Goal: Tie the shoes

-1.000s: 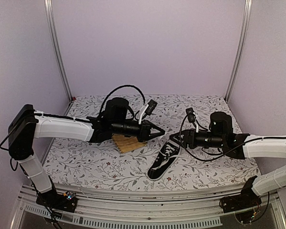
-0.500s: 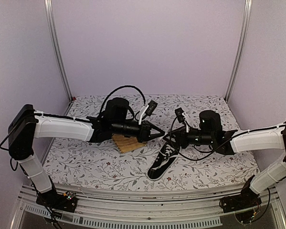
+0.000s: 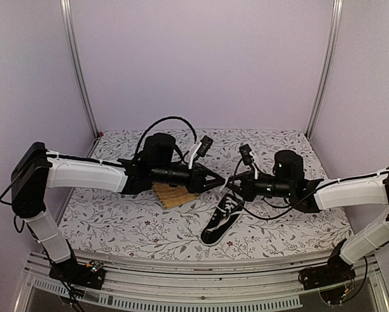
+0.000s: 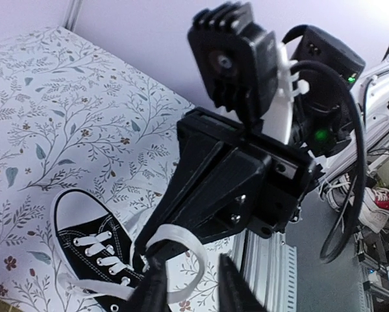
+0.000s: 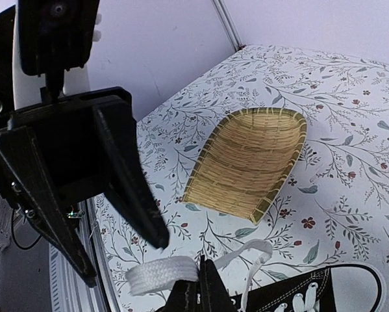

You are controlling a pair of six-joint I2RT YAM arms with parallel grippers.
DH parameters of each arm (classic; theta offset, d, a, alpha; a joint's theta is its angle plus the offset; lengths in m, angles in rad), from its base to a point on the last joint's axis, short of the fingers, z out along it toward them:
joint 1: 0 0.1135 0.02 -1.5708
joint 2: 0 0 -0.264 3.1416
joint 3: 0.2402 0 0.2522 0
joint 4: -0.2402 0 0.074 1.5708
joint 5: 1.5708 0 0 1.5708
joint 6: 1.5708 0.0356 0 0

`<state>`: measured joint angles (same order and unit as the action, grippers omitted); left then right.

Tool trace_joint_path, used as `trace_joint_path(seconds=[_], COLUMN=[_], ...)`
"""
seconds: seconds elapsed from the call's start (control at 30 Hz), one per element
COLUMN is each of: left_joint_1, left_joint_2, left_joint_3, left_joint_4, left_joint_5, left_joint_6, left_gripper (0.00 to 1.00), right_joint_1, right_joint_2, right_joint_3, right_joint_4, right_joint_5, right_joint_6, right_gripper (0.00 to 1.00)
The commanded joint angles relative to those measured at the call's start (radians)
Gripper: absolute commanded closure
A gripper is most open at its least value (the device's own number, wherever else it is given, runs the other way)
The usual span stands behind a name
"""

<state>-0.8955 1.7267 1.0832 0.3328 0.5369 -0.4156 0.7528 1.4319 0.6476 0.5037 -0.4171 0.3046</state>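
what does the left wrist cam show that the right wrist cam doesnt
Only the left wrist view: the right gripper seen from outside with its camera, jaws shut on the white lace, and most of the sneaker with its laced eyelets.
Only the right wrist view: the left gripper seen from outside, jaws open, and the whole yellow woven tray.
Both share the lace loop, part of the sneaker and the floral table cover.
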Motion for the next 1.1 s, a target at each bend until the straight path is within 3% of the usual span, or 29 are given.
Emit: trace_joint_path(seconds=[0.0, 0.13, 0.2, 0.43, 1.07], left_joint_1=[0.011, 0.004, -0.016, -0.076, -0.157], left_joint_2=[-0.041, -0.04, -0.028, 0.024, 0.134], left_joint_3=[-0.043, -0.122, -0.173, -0.254, -0.221], left_joint_4=[-0.008, -0.04, -0.028, 0.001, 0.046], left_joint_5=[-0.129, -0.163, -0.146, -0.119, 0.056], left_joint_6=[-0.01, -0.036, -0.071, -0.124, -0.142], left_gripper=[0.4, 0.15, 0.1, 0.08, 0.08], right_joint_1=[0.005, 0.006, 0.006, 0.006, 0.006], right_joint_2=[-0.077, -0.13, -0.147, -0.154, -0.186], right_joint_3=[-0.045, -0.074, -0.08, -0.066, -0.02], right_joint_4=[0.017, -0.013, -0.027, -0.039, -0.079], right_joint_5=[0.087, 0.182, 0.209, 0.212, 0.222], right_joint_6=[0.036, 0.059, 0.067, 0.071, 0.046], right_gripper=[0.98, 0.98, 0.98, 0.98, 0.98])
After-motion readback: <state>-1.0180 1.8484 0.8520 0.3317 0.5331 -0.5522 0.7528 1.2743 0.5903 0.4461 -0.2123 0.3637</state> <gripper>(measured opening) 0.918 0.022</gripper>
